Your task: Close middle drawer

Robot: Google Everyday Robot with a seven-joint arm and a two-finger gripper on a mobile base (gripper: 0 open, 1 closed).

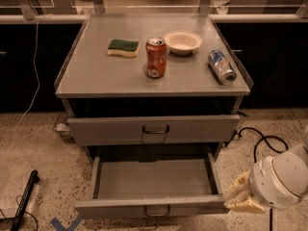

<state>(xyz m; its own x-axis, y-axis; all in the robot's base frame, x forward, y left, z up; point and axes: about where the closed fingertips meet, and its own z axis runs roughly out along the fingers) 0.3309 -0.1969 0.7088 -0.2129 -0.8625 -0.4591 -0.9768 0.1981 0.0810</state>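
The middle drawer (151,178) is pulled far out of the grey cabinet and is empty inside. Its flat front panel (110,209) carries a small metal loop handle (157,211). Above it, the taller top drawer (106,130) stands slightly out from the cabinet. My gripper (239,197), cream-coloured on a round white wrist, is at the lower right. It sits right at the right end of the middle drawer's front panel, at about the panel's height. The lowest drawer is hidden under the open one.
On the cabinet top (91,76) are a green-and-yellow sponge (122,47), an upright red can (156,57), a white bowl (183,41) and a can lying on its side (222,67). A black cable (262,142) loops on the floor at right. A black bar (25,200) lies at left.
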